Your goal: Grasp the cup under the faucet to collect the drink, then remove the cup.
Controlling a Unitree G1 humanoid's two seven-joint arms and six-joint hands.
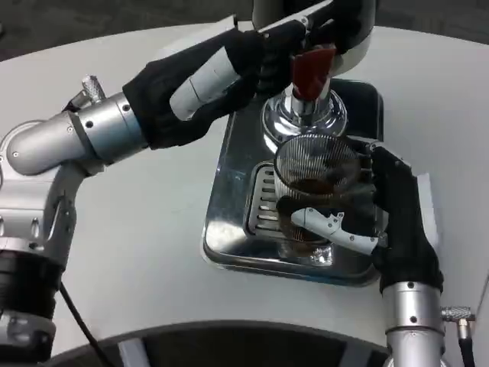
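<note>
A clear ribbed cup (315, 183) with dark drink in its bottom is held up above the drip grate (263, 200) of the chrome dispenser base (229, 183), just below the faucet (304, 107). My right hand (374, 218) wraps around the cup from the right, a white and black finger across its front. My left hand (252, 65), in its black sleeve, reaches in from the left and is open beside the red tap handle (309, 69) at the top of the faucet.
The dispenser's white and black body (321, 19) rises at the top centre. The white round table (137, 229) spreads out to the left and front, its curved edge close to me at the bottom.
</note>
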